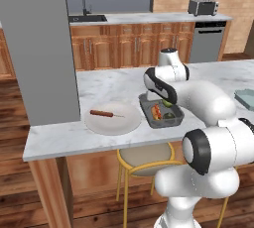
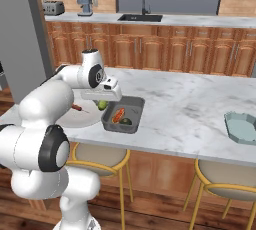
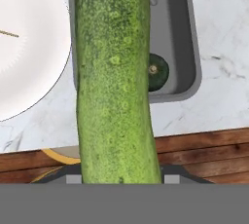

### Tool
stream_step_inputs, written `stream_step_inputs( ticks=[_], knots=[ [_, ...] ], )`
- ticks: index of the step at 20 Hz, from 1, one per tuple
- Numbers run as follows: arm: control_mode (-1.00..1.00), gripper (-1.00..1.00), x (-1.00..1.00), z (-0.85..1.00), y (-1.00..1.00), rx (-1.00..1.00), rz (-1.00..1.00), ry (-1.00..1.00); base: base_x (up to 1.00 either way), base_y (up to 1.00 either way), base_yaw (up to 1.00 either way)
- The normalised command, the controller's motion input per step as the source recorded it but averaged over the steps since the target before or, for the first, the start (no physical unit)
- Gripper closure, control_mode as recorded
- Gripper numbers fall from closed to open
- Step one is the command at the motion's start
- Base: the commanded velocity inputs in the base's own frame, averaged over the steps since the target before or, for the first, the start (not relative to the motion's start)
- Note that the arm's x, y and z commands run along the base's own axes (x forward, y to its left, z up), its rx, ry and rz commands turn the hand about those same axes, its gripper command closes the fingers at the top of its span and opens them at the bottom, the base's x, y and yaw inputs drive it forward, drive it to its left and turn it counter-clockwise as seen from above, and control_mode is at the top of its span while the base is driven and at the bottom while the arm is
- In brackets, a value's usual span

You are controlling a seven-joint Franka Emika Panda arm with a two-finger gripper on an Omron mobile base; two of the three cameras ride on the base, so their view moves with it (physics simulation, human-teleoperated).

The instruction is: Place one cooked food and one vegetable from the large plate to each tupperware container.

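Gripper (image 2: pixel 102 103) clamps a long, bumpy-skinned green cucumber (image 3: pixel 114 79) — beneath it the dark grey container (image 3: pixel 192 47), smooth, rounded corners; the large plate (image 3: pixel 34 47), flat, off-white, lies beside. No writing legible.

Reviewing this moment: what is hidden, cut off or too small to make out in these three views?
- Hand view: the cucumber covers the middle of the grey container; its far end is cut off by the top edge, the fingertips showing on either side of it.
- Left base view: the gripper hides most of the cucumber.
- Right base view: the arm covers much of the plate; the pale container is cut by the right edge.
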Motion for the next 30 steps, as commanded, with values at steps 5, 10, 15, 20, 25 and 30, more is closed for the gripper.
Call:
stream_step_inputs(
  ticks=[5,10,15,20,25,30],
  knots=[
    [1.00,1.00,0.00,0.00,-0.03,0.00,0.00,0.00,0.00,-0.16,0.00],
    [1.00,1.00,0.00,0.00,0.00,0.00,0.00,0.00,0.05,-0.82,0.01],
    [1.00,1.00,0.00,0.00,0.00,0.00,0.00,0.00,0.03,-0.99,0.00],
    [1.00,1.00,0.00,0.00,0.00,0.00,0.00,0.00,0.06,-1.00,0.00],
    [1.00,1.00,0.00,0.00,0.00,0.00,0.00,0.00,0.20,-0.90,0.00],
    [1.00,1.00,0.00,0.00,0.00,0.00,0.00,0.00,0.27,-0.57,0.00]
  ],
)
